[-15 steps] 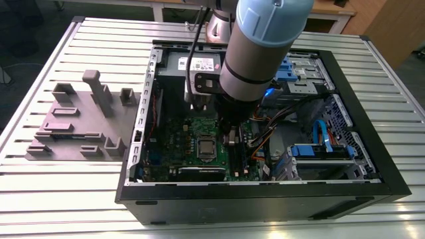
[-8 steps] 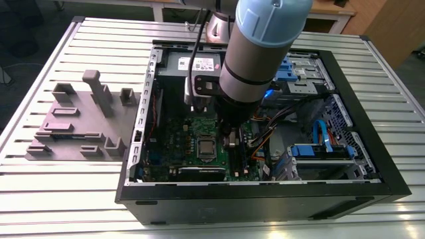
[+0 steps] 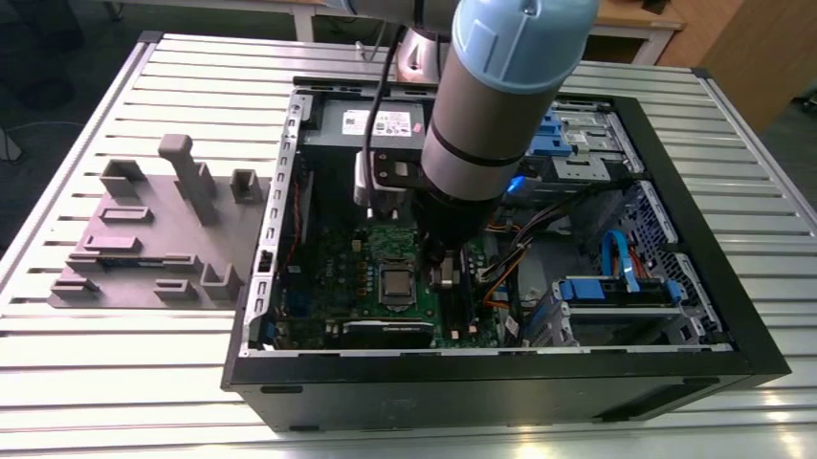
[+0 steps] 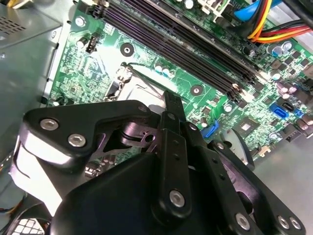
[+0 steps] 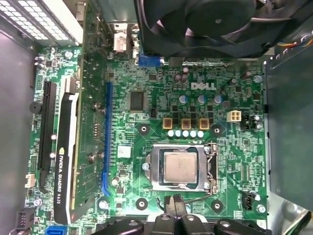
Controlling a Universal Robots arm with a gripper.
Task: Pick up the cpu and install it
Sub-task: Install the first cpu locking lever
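1. The cpu [image 5: 180, 167] lies flat inside the metal socket frame [image 5: 155, 169] on the green motherboard [image 5: 146, 127], seen in the first wrist view. Its silver top is bare, nothing on it.
2. The gripper [image 5: 175, 201] hangs just beside the socket, its dark fingertips close to the frame's edge and apart from the chip. The tips sit close together with nothing between them, so the jaws look closed and empty.
3. In the second wrist view the gripper's black body [image 4: 161, 196] covers most of the socket; one finger [image 4: 172, 105] points at the frame's corner.
4. A big black fan [image 5: 220, 24] overhangs the board on the far side of the socket from the gripper.
5. A black graphics card [image 5: 66, 156] stands on edge in its slot, well apart from the socket, with a blue slot [image 5: 106, 137] between them.
6. Long dark memory slots [image 4: 186, 44] run along the board near the socket, and a bundle of red, yellow and orange wires [image 4: 274, 24] crosses beyond them.
7. In the exterior view the arm [image 3: 492, 124] reaches down into the open computer case [image 3: 511, 382], blocking much of the board. Blue drive brackets [image 3: 613, 287] sit toward the exterior view's right.
8. A mauve-grey tray with raised blocks [image 3: 153, 229] rests on the slatted table [image 3: 128, 382] outside the case, toward the exterior view's left.
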